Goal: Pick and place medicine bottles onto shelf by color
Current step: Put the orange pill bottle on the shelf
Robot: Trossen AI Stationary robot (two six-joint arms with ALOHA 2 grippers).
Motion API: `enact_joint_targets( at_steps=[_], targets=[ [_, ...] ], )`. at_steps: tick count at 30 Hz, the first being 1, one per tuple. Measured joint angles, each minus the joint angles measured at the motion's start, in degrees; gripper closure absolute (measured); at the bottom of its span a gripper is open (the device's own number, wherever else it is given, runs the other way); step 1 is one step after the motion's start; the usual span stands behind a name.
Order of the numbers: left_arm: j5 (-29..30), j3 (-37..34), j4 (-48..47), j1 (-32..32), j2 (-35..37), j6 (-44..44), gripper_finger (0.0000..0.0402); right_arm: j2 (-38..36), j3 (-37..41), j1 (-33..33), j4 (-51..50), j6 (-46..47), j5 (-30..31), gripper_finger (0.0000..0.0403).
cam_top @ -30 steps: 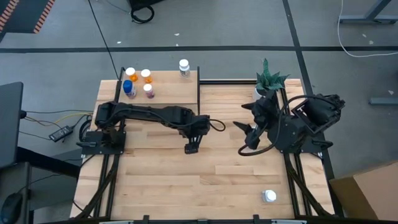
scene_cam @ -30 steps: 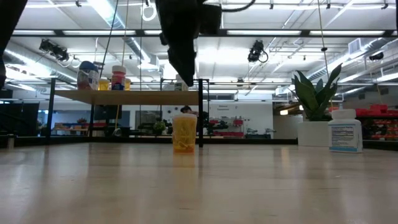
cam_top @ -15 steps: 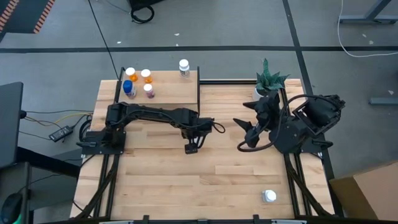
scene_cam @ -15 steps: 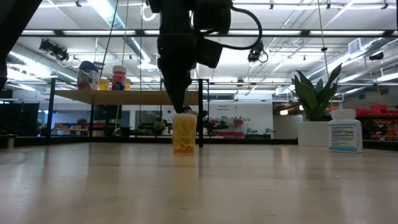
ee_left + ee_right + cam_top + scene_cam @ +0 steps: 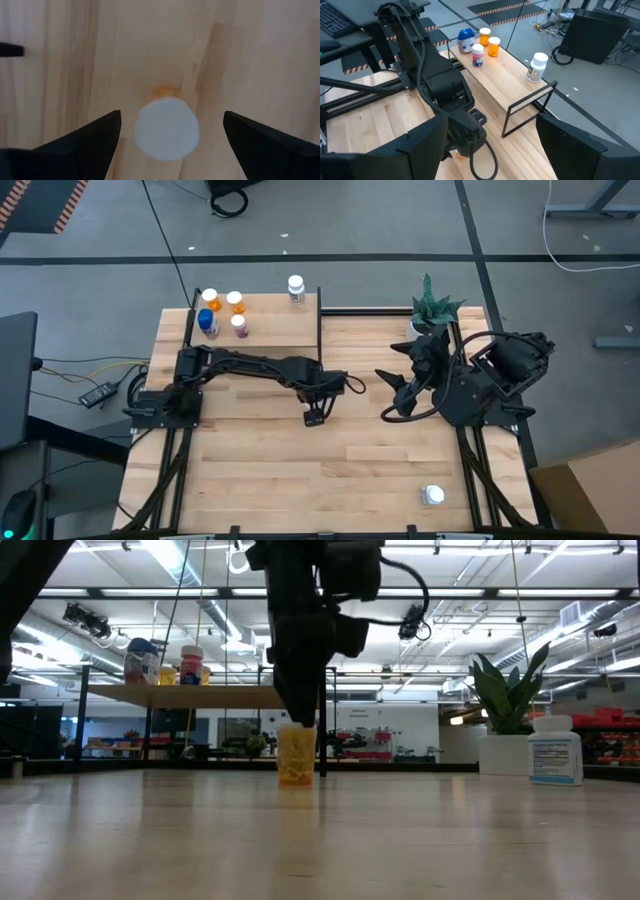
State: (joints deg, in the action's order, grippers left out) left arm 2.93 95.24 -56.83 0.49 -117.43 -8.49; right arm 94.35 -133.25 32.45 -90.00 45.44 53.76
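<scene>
One orange bottle (image 5: 166, 127) stands alone on the bench (image 5: 400, 470), in front of the shelf (image 5: 270, 325). Left gripper (image 5: 167, 132) hangs right over its white cap w/ jaws spread wide either side, not touching, prob. lined up to grab. Right gripper (image 5: 393, 405), jaws parted & empty, waits by the plant (image 5: 433, 308).

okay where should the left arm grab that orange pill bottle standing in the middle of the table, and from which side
Take the orange bottle from straight above, across its white cap. It stands upright and alone on the table, and the left end effector is already centred over it, fingers open either side.
</scene>
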Motion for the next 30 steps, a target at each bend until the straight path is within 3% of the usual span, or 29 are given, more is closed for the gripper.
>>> enact_joint_targets(
  at_steps=[14, 30],
  targets=[
    [0.47, -0.04, 0.72, 0.35, -2.61, -1.77, 0.0049, 0.02, 0.00, 0.00, -0.02, 0.45, -0.66, 0.0091],
    [0.47, -0.04, -0.93, 0.35, -2.62, -5.22, 0.0126, 0.02, 0.00, 0.00, -0.02, 0.19, -0.68, 0.0091]
  ],
)
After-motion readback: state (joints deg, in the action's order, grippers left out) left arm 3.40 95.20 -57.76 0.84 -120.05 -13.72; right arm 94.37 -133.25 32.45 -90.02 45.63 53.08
